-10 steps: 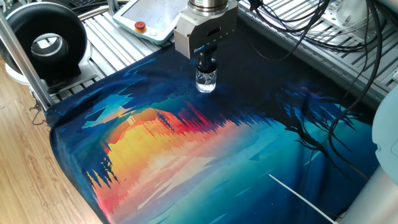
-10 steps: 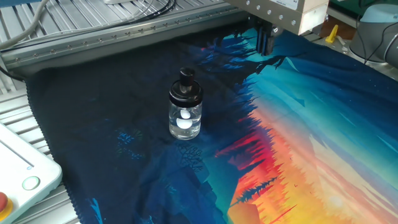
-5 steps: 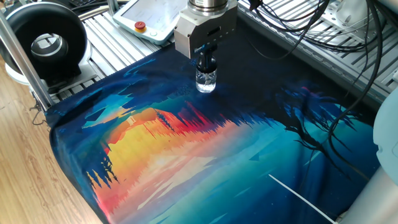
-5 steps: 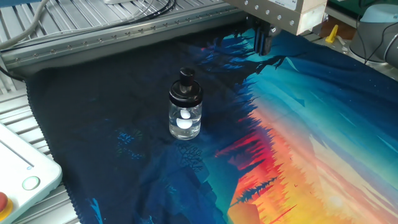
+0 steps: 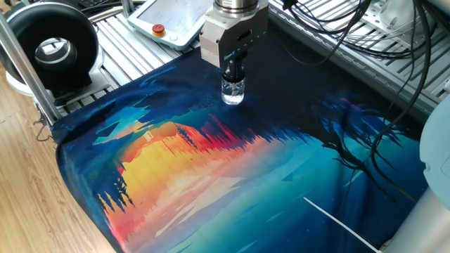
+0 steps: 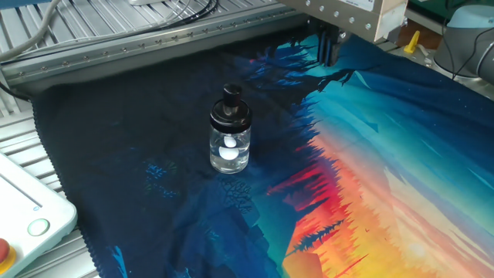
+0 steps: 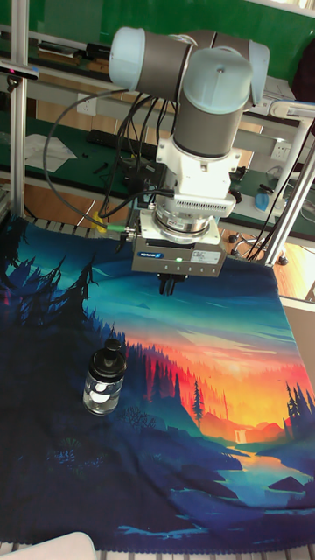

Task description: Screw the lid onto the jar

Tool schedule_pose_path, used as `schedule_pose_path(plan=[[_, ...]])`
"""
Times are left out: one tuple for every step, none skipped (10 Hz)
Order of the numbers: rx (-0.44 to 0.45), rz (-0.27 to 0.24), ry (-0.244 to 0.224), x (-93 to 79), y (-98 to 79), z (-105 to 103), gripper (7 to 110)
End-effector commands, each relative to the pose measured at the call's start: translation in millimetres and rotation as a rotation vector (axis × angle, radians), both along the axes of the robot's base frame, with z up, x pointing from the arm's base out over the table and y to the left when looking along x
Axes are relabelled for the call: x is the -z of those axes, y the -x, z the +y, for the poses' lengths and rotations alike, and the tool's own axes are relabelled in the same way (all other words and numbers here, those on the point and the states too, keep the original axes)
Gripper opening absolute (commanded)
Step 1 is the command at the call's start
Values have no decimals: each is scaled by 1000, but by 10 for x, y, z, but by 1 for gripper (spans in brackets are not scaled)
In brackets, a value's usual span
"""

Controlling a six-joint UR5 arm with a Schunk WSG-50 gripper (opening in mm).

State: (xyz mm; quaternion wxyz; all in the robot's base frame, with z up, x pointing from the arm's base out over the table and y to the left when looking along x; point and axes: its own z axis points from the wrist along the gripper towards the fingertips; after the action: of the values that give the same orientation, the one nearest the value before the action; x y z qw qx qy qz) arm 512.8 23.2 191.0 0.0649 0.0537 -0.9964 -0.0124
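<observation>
jars: one jar (image 6: 229, 150) is standing on the cloth
lids: one lid (image 6: 231, 106) is sitting on top of it
white balls inside the glass: two are showing (image 6: 229, 147)
grippers: one gripper (image 7: 169, 284) is hanging above the cloth
printed cloths: one (image 5: 232, 183) is covering the table
red buttons: one (image 5: 159, 29) is showing on the pendant
black ring-shaped devices: one (image 5: 49, 46) is sitting at the table's edge

One fixed view is looking down across the mat (image 5: 211, 176); the other is sitting lower, seemingly opposite; the tall view is facing the arm (image 7: 206, 114). All are sharing the jar (image 6: 230, 147).
</observation>
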Motion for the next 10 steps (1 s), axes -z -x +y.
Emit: schedule_pose_path(plan=[[-10, -12, 14, -8, -29, -42, 7], [-14, -15, 15, -7, -36, -46, 7], [-16, -13, 15, -8, -32, -46, 7], [-17, -10, 22, -9, -25, -65, 7], [-48, 1, 24, -36, -160, -70, 7], [-93, 10, 35, -58, -326, -64, 7], [-101, 11, 32, -52, -472, 8, 7], [-107, 9, 39, -38, -616, 43, 7], [-133, 10, 48, 0, -737, 50, 7], [-190, 13, 59, 108, -818, 50, 7]])
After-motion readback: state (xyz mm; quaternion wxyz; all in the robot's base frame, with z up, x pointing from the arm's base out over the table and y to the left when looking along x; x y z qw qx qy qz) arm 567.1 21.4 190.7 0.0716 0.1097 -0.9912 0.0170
